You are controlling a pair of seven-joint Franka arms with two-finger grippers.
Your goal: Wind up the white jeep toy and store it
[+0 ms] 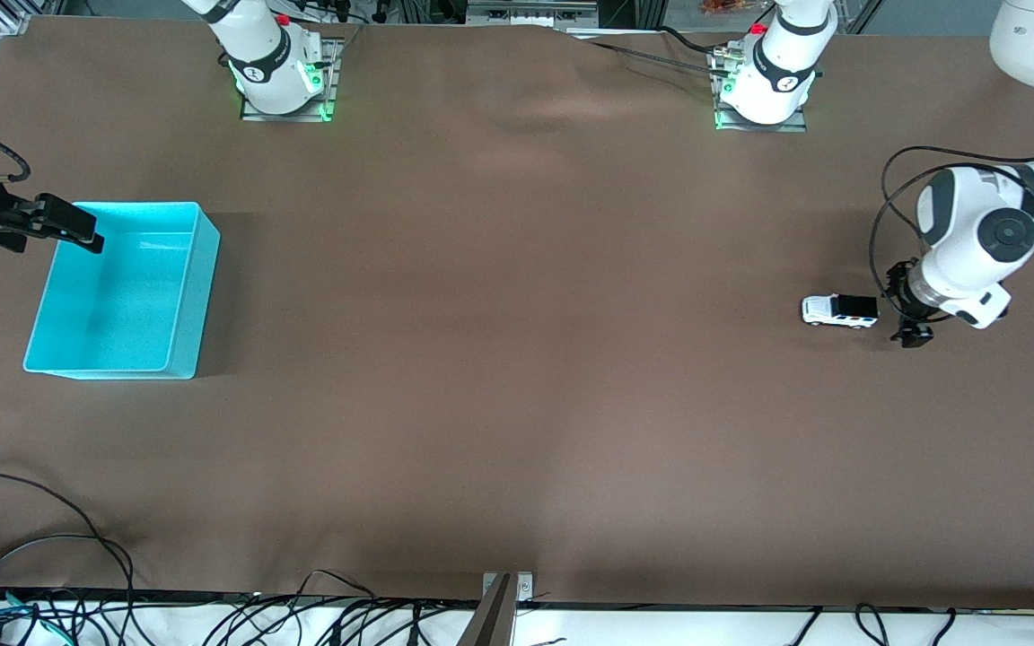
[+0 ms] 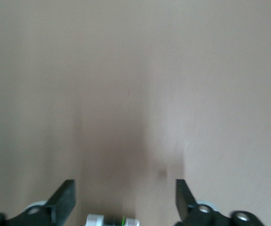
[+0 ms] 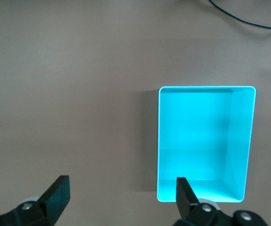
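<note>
- The white jeep toy (image 1: 840, 310) stands on its wheels on the brown counter (image 1: 517, 359), at the right of the front view, a little below mid-height.
- Its long axis runs across that view, side to side; the black roof panel sits at the end turned to the left pincer (image 1: 910, 316).
- The left pincer is low, just beside that black-roofed end and apart from it, so the jeep lies toward the middle of the frame from the pincer.
- The left pincer's fingers are spread and hold nothing; in the left wrist view a sliver of the jeep (image 2: 112, 220) shows at the bottom edge between them.
- The right pincer (image 1: 55, 224) hangs at the far left of the front view, over the upper left rim of the cyan bin (image 1: 189, 309); its fingers are also spread and empty. That arm waits.
- The bin is empty and sits well apart from the jeep, across the width of the frame.
- Judgement: the left arm is much the nearer to the jeep, so any further handling falls to it, and the jeep's long axis points roughly along the line toward the bin.
</note>
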